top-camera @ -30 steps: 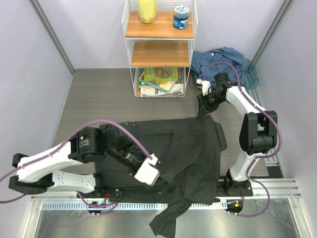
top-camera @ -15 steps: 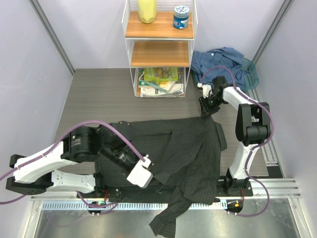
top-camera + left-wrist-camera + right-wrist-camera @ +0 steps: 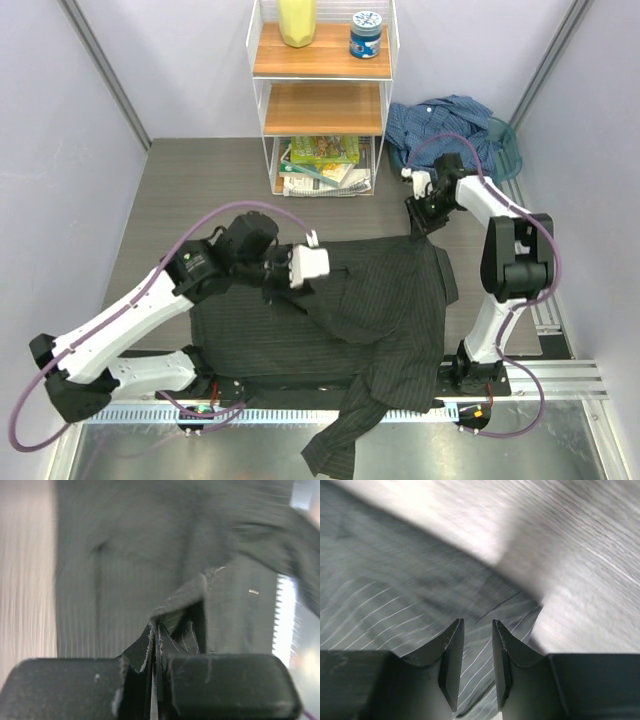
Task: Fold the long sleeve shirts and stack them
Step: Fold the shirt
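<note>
A dark charcoal pinstriped shirt [image 3: 385, 300] lies spread across the near half of the table. One part of it [image 3: 335, 450] hangs over the front edge. My left gripper [image 3: 292, 285] is shut on a raised fold of this shirt, and the left wrist view shows the cloth edge [image 3: 180, 597] pinched between the jaws [image 3: 156, 630]. My right gripper [image 3: 418, 225] hovers over the shirt's far right corner [image 3: 520, 610], open by a narrow gap with striped cloth beneath it [image 3: 477, 627]. The blue shirt [image 3: 450, 122] lies crumpled at the back right.
A white wire shelf [image 3: 322, 100] stands at the back middle, holding a yellow container [image 3: 297, 22], a blue jar [image 3: 366, 33] and magazines [image 3: 322, 165]. A teal basket [image 3: 508, 148] sits by the blue shirt. A metal rail [image 3: 560, 395] runs along the near edge.
My left arm has swung from the shirt's near middle up toward its far middle, carrying the pinched fold with it. My right gripper has shifted slightly nearer over the far right corner.
</note>
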